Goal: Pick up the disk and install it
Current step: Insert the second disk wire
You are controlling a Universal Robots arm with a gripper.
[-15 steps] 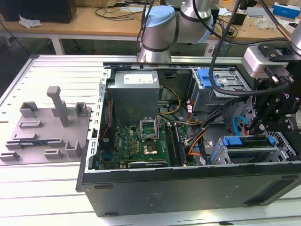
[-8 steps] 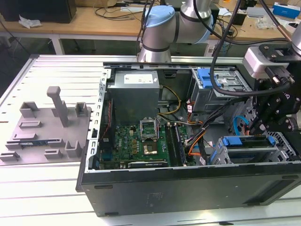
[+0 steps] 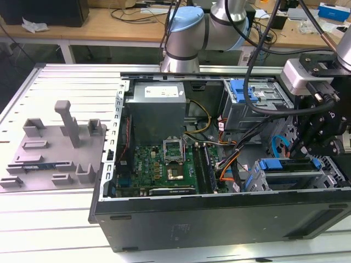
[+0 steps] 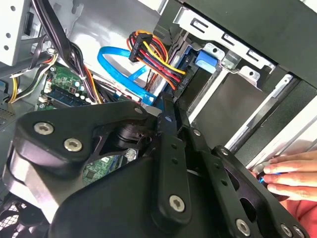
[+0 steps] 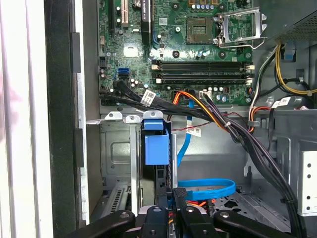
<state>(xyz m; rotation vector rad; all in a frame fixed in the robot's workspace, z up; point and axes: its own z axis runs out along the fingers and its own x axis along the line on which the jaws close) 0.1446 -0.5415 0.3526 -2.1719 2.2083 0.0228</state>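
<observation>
1. Blue-framed disk (image 5: 154, 148): stands on edge, slotted into the grey metal drive cage (image 5: 116, 153) at the near corner of the computer case (image 3: 219, 219), on the exterior view's right.
2. End effector (image 5: 173, 201): black, poised just behind the disk's end; it is clenched.
3. Blue data cable (image 5: 208, 186): looped on the case floor beside the disk.
4. Motherboard (image 3: 159, 164): green, mid-case, near the grey power supply (image 3: 156, 109).
5. Person's hand (image 4: 292, 173): held away from the case.
6. Grey fixture (image 3: 55, 148): on the desk (image 3: 55, 230), exterior view's left, right beside the case.
</observation>
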